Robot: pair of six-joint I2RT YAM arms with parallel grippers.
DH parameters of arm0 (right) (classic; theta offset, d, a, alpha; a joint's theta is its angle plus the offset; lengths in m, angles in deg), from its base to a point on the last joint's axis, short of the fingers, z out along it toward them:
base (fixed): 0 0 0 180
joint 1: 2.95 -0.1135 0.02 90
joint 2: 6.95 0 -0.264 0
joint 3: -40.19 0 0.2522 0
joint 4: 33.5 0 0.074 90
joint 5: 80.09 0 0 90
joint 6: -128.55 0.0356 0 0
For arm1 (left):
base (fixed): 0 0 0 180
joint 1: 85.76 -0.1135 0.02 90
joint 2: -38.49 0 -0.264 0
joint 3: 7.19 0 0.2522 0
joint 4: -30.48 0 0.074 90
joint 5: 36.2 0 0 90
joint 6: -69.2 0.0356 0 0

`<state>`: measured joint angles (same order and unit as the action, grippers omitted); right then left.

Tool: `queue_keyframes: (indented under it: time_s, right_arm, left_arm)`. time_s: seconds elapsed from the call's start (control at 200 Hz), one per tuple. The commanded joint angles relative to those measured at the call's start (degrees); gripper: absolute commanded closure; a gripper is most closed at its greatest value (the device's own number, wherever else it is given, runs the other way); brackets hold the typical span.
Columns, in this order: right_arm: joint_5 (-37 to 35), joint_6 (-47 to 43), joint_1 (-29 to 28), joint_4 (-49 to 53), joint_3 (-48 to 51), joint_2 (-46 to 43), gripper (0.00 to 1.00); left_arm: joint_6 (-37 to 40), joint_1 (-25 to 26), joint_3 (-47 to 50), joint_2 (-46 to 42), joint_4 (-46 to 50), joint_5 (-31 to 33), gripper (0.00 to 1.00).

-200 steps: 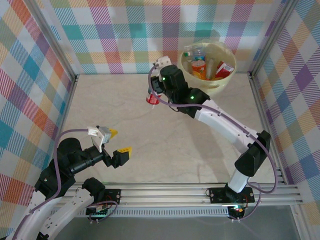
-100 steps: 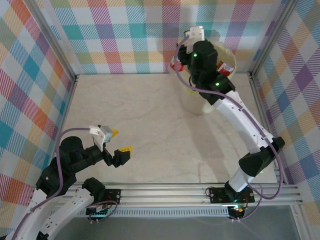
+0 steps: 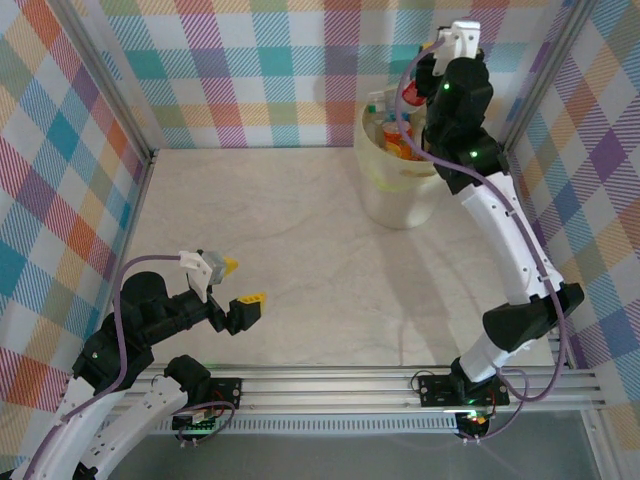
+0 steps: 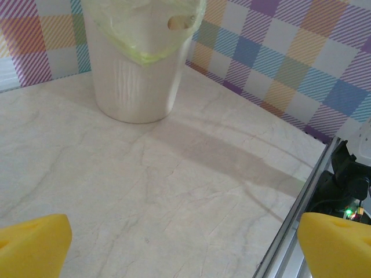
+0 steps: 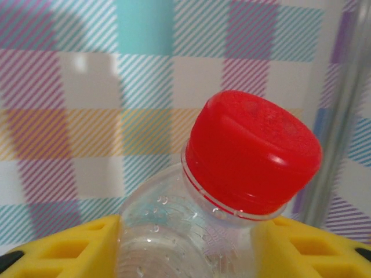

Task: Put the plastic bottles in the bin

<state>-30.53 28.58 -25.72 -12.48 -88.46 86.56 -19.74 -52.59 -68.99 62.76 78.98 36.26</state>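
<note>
- Top external view: the right arm reaches up to the far right corner. The right pincer [image 3: 416,90] sits over the opening of the bin [image 3: 395,195], close to the plaid wall [image 3: 250,70]. Its height above the rim cannot be judged.
- Same view: the bin stands on the desk [image 3: 300,230] in the far right corner. The bottles in the bin [image 3: 397,135] show orange and white labels through the opening.
- Right wrist view, grip detail: yellow fingers [image 5: 69,246] press on both sides of a clear bottle [image 5: 174,231]. The right pincer is clamped on it just below the neck.
- Same view: the red cap [image 5: 252,153] is on and leans to the right. Small droplets cling inside the clear shoulder. The wall behind is blurred.
- Top external view: the left pincer [image 3: 240,282] hangs high over the near left of the desk, well apart from the bin. Its fingers are spread, with nothing between them.
- Left wrist view, bin from the side: a ribbed pale wall, a translucent yellowish rim and a shadow across the desk. Two yellow tips sit at the bottom corners with bare desk between them.
</note>
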Motion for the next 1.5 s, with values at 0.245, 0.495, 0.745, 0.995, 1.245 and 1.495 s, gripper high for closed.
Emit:
queue_keyframes:
  time_s: [0.245, 0.495, 0.745, 0.995, 1.245, 1.495]
  right_arm:
    - [-3.5, -4.9, 4.0, 0.7, -6.0, 8.6, 0.44]
    - [-4.2, -8.7, 4.3, 1.4, -3.1, 12.1, 0.44]
    - [-4.8, -9.0, 5.5, 1.6, -2.8, 15.0, 0.42]
    - [-4.5, -8.7, 5.6, 3.2, -3.0, 17.3, 0.41]
    - [2.4, -3.5, 5.6, 2.8, 7.5, 9.1, 0.17]
    - [10.8, -0.3, 5.0, 4.7, 14.1, 0.4, 0.13]
  left_arm:
    - [0.0, -0.9, 0.0, 0.7, -0.4, -1.1, 0.00]
    - [0.1, -1.0, 0.1, 1.0, -0.4, -1.0, 0.00]
    - [0.2, -0.9, 0.0, 1.0, -0.1, -0.8, 0.00]
    - [0.2, -0.9, 0.0, 1.3, 0.0, -1.2, 0.00]
    - [0.1, -0.9, 0.0, 1.5, -0.1, -1.4, 0.00]
    - [0.2, -0.9, 0.0, 2.0, -0.2, -1.6, 0.00]
